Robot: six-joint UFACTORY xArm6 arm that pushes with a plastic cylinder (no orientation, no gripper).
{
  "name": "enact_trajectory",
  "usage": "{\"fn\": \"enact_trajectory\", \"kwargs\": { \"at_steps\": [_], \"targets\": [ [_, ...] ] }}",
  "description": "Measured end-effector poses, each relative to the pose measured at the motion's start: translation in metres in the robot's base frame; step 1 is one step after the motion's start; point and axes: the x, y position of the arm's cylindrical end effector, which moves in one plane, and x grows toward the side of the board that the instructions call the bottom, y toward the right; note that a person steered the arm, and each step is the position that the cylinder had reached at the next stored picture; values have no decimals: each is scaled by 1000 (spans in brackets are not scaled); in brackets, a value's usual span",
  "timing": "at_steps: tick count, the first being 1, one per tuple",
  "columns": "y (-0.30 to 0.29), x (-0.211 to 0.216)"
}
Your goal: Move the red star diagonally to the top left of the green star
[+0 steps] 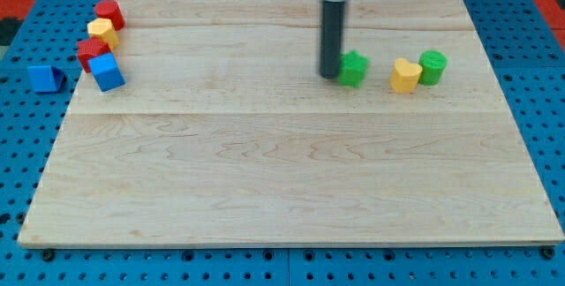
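Our arm carries no end effector, only a dark rod, so there is nothing to open or close. My tip (329, 75) rests on the bench (282, 180) near the top edge, touching the left side of the green star (354, 68). Further right sit a yellow block (405, 75) and a green cylinder (433, 66), touching. The red star (91, 52) lies near the top left corner, among a red block (109, 12), a yellow block (102, 32) and a blue cube (107, 71). A blue block (44, 78) lies off the bench's left edge.
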Motion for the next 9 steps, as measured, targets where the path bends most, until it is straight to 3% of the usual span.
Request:
{"fn": "enact_trajectory", "kwargs": {
  "at_steps": [1, 2, 3, 4, 5, 6, 7, 9],
  "targets": [
    [-33, 22],
    [-136, 103],
    [-290, 92],
    [-396, 41],
    [-395, 17],
    [-364, -46],
    [-313, -63],
    [-291, -89]
  ]
}}
